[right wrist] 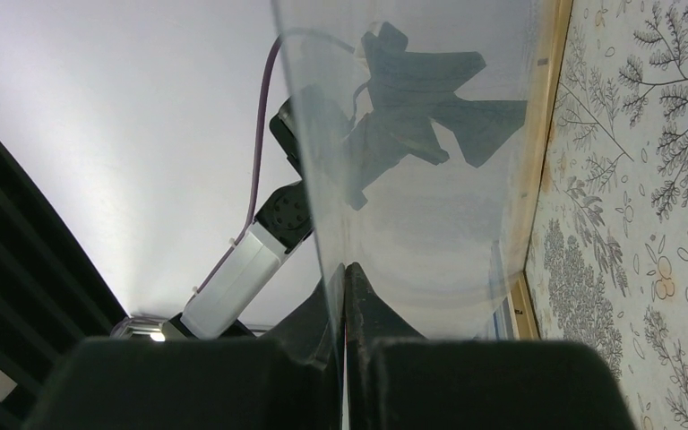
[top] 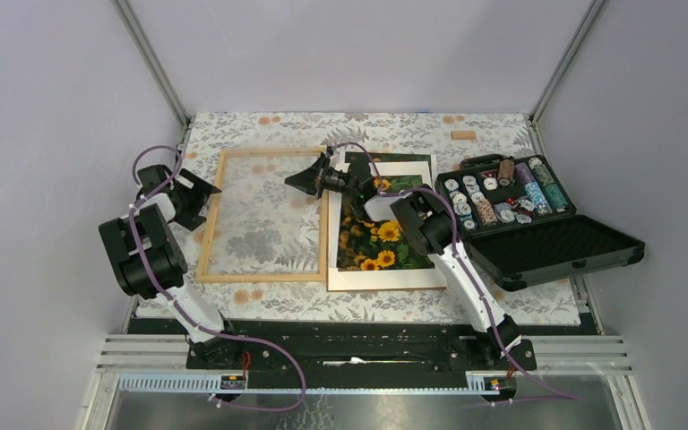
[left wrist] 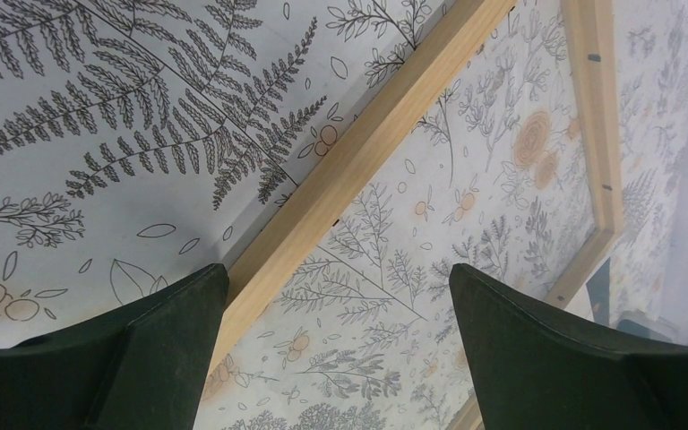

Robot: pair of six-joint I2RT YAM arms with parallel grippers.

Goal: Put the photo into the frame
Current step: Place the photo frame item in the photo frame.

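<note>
Lying flat on a white mat (top: 385, 279), the photo (top: 378, 240) shows its sunflowers face up, right of the middle of the desk (top: 367, 305). Your right arm (top: 425, 224) crosses over its right side. Just to its left the frame (top: 264, 276) rests flat on the desk, its right rail running beside the mat's left edge; from above you cannot tell whether they touch.

Your right fingers (right wrist: 233, 385) are pressed together on the edge of the clear pane (right wrist: 430, 233), over the inside of the frame, toward its right side. The pane runs away from them as a thin sheet and lets your left gripper show through. How far it is raised off the desk is not clear.

Your left fingers (left wrist: 143, 358) stand wide apart at the frame's left rail, gripping nothing. The wooden rail passes between them, closer to one finger than the other.

At the right side of the desk a black case (top: 560, 251) lies open, full of poker chips (top: 502, 202). A small wooden block (top: 463, 135) sits near the far edge.
</note>
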